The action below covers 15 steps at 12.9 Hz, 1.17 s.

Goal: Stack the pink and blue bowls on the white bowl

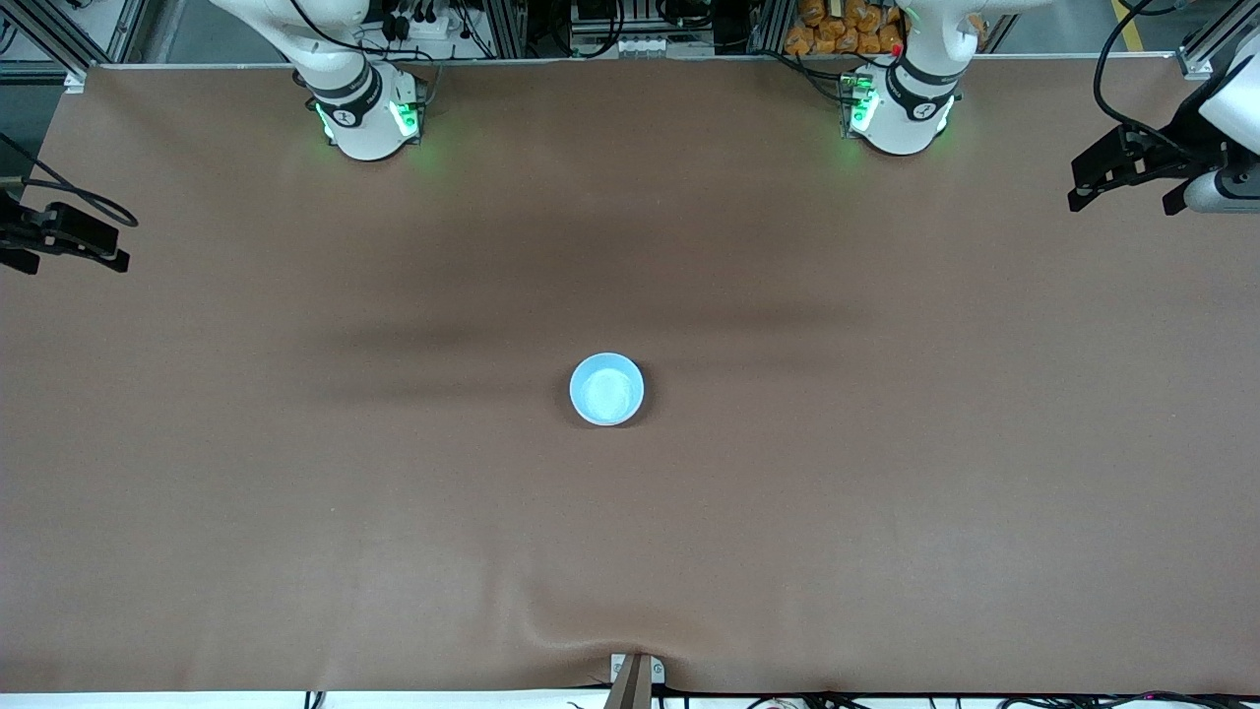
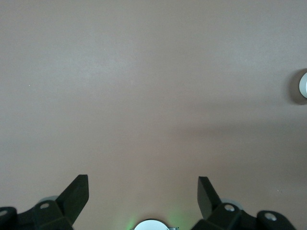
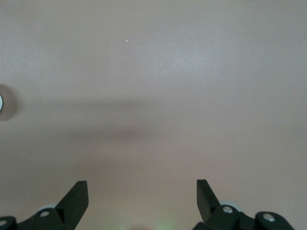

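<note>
**Mia:** What do you see from the high camera?

**Ben:** One big brown table (image 1: 295, 512); one small round light blue plastic bowl (image 1: 606, 389) sits near its middle, between the two ends; I count one bowl top only; a pink or white bowl under it I cannot make out; two white arm bases stand along the top edge.

**Mia:** And the pincers?

**Ben:** Two; the left gripper (image 1: 1122, 192) hangs over the left arm's end of the table; the right gripper (image 1: 59, 246) hangs over the right arm's end; both are well apart from the bowl; the left arm waits, the right arm moves.

**Mia:** What does the left wrist camera show?

**Ben:** The left gripper (image 2: 143, 191) with two black fingers (image 2: 76, 194) spread as wide as they go; nothing sits between them, only bare brown table; one small round pale thing peeks in at the edge (image 2: 303, 86); I cannot tell its colour.

**Mia:** And the right wrist camera?

**Ben:** The right gripper (image 3: 142, 194); two black fingers (image 3: 76, 196) wide apart too, holding nothing; again one small pale round sliver at the edge (image 3: 1, 103).
</note>
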Available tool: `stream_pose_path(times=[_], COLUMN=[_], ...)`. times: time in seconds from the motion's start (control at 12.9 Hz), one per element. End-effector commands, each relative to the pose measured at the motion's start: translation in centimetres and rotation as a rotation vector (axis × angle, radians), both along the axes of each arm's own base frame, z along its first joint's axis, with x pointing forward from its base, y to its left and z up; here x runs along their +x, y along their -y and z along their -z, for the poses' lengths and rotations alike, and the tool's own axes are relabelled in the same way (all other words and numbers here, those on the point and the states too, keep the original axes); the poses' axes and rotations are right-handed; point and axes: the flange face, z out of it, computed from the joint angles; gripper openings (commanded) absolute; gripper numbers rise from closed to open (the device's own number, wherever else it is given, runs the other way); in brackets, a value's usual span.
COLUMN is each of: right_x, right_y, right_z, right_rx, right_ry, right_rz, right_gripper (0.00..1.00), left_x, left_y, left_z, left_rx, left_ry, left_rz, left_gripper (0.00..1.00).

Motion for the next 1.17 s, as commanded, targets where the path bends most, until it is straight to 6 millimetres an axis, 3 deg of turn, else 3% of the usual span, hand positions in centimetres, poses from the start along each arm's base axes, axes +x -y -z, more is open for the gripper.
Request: stream_pose_path(times=[0.0, 1.09], right_x=[-0.01, -0.48], right_y=[-1.69, -1.54], right_z=[-0.86, -0.46], right_rx=[-0.010, -0.012], right_ry=[0.013, 0.022], right_rz=[-0.028, -0.012], right_gripper=[1.00, 1.00], left_x=[-0.62, 0.26], left_y=[-0.19, -0.17], left_z=[-0.51, -0.51], left_rx=[-0.014, -0.004], left_ry=[-0.001, 0.003], left_rz=[0.013, 0.000], left_gripper=[1.00, 1.00])
